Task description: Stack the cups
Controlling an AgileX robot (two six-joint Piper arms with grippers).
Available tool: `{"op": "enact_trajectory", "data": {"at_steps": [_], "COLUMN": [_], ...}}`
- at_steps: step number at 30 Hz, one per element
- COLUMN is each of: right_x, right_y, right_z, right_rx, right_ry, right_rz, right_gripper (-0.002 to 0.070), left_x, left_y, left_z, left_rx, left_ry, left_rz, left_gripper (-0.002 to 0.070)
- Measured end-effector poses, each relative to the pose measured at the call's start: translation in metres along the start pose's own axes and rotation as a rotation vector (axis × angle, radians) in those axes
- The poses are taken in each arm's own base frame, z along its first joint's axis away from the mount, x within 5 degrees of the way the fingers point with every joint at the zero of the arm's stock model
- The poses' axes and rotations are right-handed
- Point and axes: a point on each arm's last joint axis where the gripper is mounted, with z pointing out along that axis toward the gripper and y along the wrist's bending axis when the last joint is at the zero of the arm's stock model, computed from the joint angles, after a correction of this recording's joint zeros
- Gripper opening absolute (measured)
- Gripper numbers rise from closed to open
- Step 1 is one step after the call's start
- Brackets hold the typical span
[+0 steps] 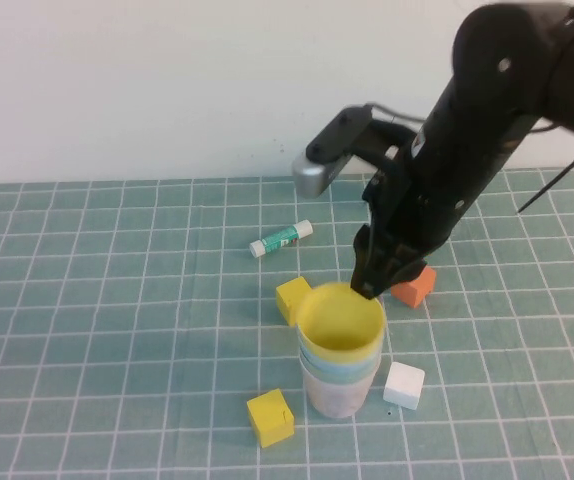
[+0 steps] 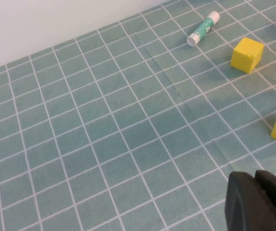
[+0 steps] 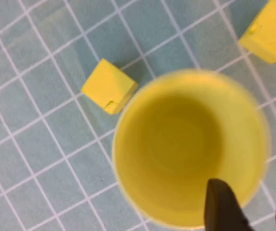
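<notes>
A stack of cups [image 1: 340, 355] stands upright on the green grid mat [image 1: 117, 330], yellow cup [image 1: 340, 322] on top, a light blue band and a pinkish base below (any green cup is hidden inside). The right gripper [image 1: 372, 290] sits at the yellow rim's 2 o'clock edge, both fingers above the rim, clear of the wall. Yellow cubes lie at 10 [image 1: 292, 298] and 7 o'clock [image 1: 270, 417], a white cube [image 1: 404, 385] at 4, an orange cube [image 1: 414, 284] half hidden behind the arm. The left gripper [image 2: 260, 202] is cut off; its jaws are shut on nothing. A glue stick [image 1: 281, 238] lies farther back.
</notes>
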Motion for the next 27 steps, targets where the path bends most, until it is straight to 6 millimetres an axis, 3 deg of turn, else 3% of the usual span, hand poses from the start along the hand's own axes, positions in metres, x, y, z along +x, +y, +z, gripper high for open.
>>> {"op": "enact_trajectory", "data": {"at_steps": [2, 5, 9, 11, 17, 21, 27], "right_x": [0.001, 0.006, 0.024, 0.039, 0.095, 0.138, 0.184], "right_y": [0.005, 0.02, 0.041, 0.051, 0.087, 0.116, 0.133], "right_z": [-0.019, -0.062, -0.109, -0.121, -0.123, -0.128, -0.12], "right_rx": [0.022, 0.072, 0.143, 0.173, 0.175, 0.197, 0.274], "right_ry": [-0.036, -0.138, -0.277, -0.332, -0.514, -0.708, -0.828], "right_rz": [-0.012, -0.037, -0.064, -0.074, -0.137, -0.21, -0.216], "right_gripper": [0.0251, 0.0228, 0.0147, 0.0101, 0.0013, 0.0002, -0.0001], "left_x": [0.0, 0.001, 0.002, 0.002, 0.004, 0.011, 0.015], "left_y": [0.0, -0.002, -0.007, -0.008, -0.013, -0.018, -0.021], "left_z": [0.0, 0.0, 0.0, 0.0, 0.007, 0.012, 0.014], "left_rx": [0.003, 0.022, 0.073, 0.083, 0.128, 0.165, 0.185], "left_ry": [0.001, 0.007, 0.024, 0.028, -0.013, -0.001, 0.031], "left_rz": [-0.013, -0.039, -0.081, -0.088, -0.108, -0.137, -0.162], "left_gripper": [-0.0001, -0.0001, -0.0001, -0.0001, -0.0001, -0.0001, -0.0001]}}
